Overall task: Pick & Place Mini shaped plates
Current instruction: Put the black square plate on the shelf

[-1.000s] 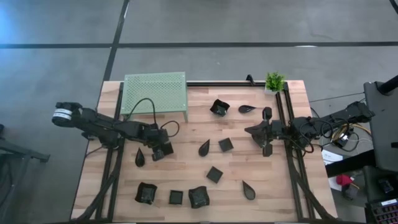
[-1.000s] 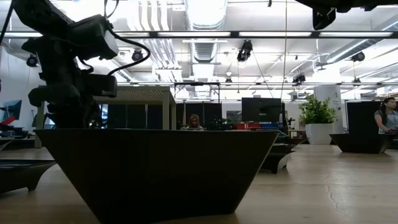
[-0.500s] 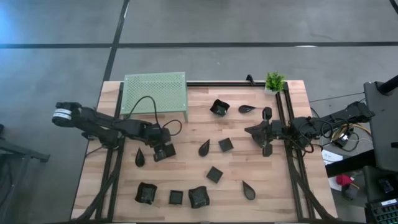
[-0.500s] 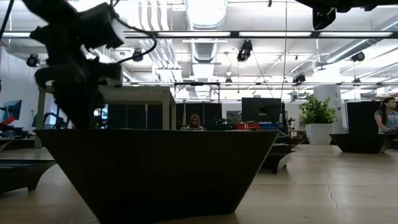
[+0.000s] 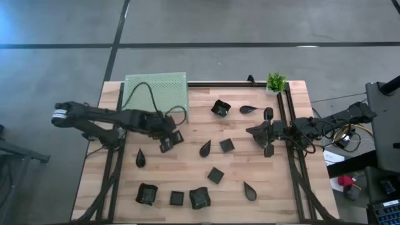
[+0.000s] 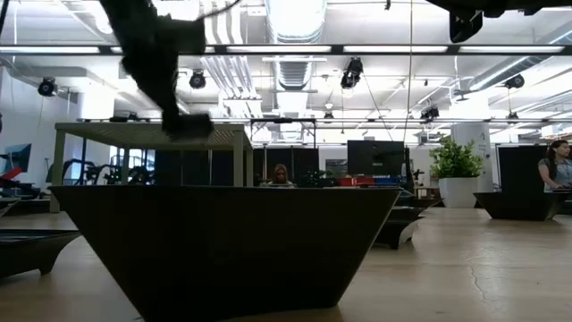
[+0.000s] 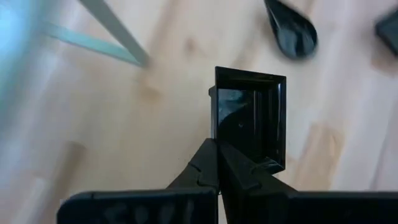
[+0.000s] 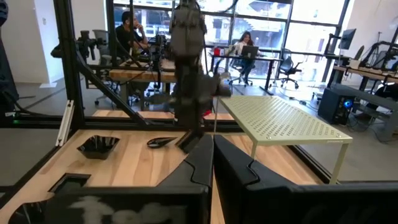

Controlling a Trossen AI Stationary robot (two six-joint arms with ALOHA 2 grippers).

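Note:
My left gripper [image 5: 165, 139] is shut on a small black square plate [image 7: 252, 118], in the air just near of the green mesh stand [image 5: 156, 94]. In the low view the plate [image 6: 188, 126] hangs about level with the stand's top. Several other black plates lie flat on the table: leaf-shaped ones [image 5: 140, 157] [image 5: 205, 148] [image 5: 250, 190] and square ones [image 5: 227, 145] [image 5: 215, 175] [image 5: 177, 198]. My right gripper [image 5: 265, 139] waits shut and empty at the table's right side. My left gripper holds the square plate by one side wall [image 7: 215, 127], near a corner. One finger [image 7: 245, 171] reaches inside the plate and the other [image 7: 199, 165] lies outside the wall. The fingers slant down from the table's left. The plate is lifted clear of the table, somewhat tilted.
A small green potted plant [image 5: 275, 81] stands at the far right corner. Black rails run along the table's left, right and far sides. More plates [image 5: 220, 107] [image 5: 249, 109] lie at the far middle. One square plate [image 6: 223, 241] fills the low view's foreground.
My left gripper has risen and gone toward the far edge and a little right, toward the green stand. The square plate has come up with it, from low over the table to about the height of the stand's top.

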